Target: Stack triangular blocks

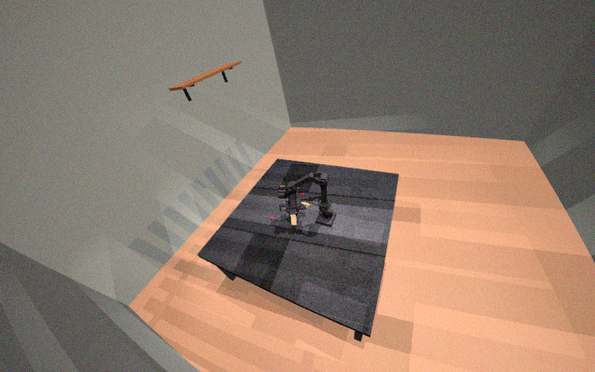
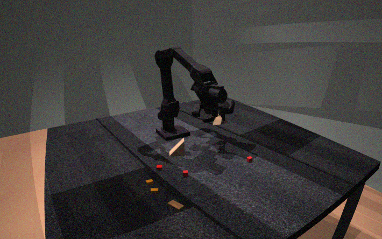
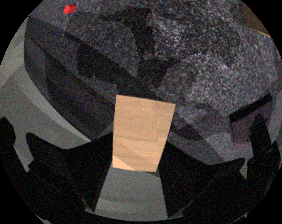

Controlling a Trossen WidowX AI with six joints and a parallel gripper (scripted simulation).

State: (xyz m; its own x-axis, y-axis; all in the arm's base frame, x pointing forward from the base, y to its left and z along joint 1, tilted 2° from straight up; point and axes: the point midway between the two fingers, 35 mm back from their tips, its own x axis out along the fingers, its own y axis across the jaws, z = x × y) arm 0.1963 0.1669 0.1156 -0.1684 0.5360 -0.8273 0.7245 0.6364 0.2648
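One pale wooden triangular block [image 1: 293,220] [image 2: 217,120] [image 3: 143,131] is held up above the table, its broad face filling the middle of the wrist view. My gripper [image 2: 219,115] is shut on it, with a dark finger at each side. How its sloped face is turned is hard to tell. The other triangular block [image 1: 305,204] [image 2: 178,149] stands on the table in front of the arm's base, its sloped face turned upward. The two blocks are apart. A brown piece at the wrist view's top right edge seems to be that block.
Red cubes [image 2: 158,167] [image 2: 185,173] [image 2: 249,159] lie on the table [image 1: 328,276]; one red cube [image 3: 69,9] shows in the wrist view. Two orange pieces [image 2: 149,181] [image 2: 154,189] and a flat tan piece [image 2: 175,204] lie nearer the exterior camera. The arm's base [image 2: 173,134] stands behind the standing block.
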